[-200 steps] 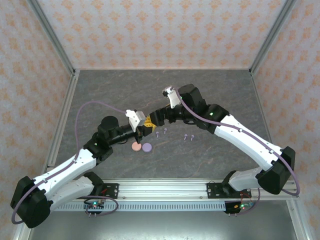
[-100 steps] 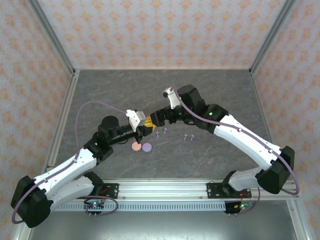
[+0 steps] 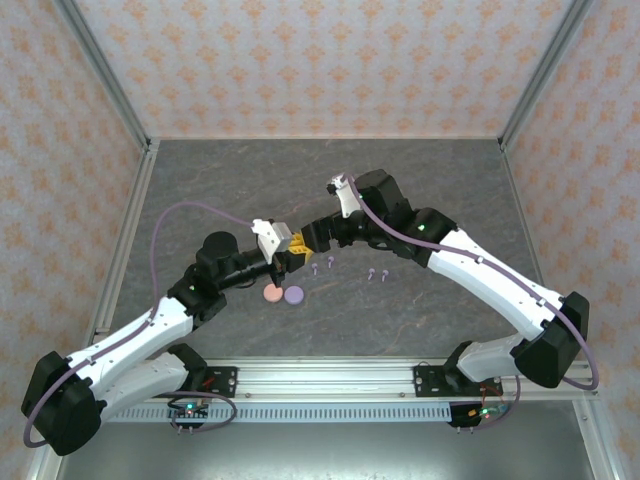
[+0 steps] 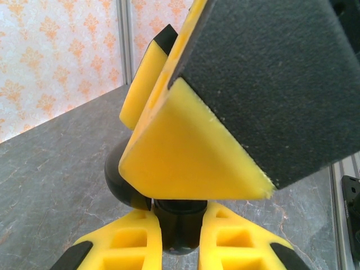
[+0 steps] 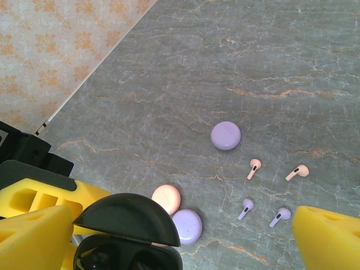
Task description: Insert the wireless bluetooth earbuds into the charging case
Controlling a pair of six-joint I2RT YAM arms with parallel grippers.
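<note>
Crowding the open black charging case [image 5: 126, 233] clamped by the left gripper [image 3: 287, 258], the wide-spread right gripper [image 3: 307, 243] may knock it askew, while pink earbuds [image 5: 254, 167] and purple earbuds [image 5: 245, 207] lie loose on the table [image 5: 281, 56] nearby.

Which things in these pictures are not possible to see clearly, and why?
1. Right wrist view: inside of the black charging case, dark and cut by the bottom edge; whether it is filled cannot be told.
2. Left wrist view: the right gripper's finger covers most of the case and the table.
3. Top view: earbuds too small for colour.
</note>
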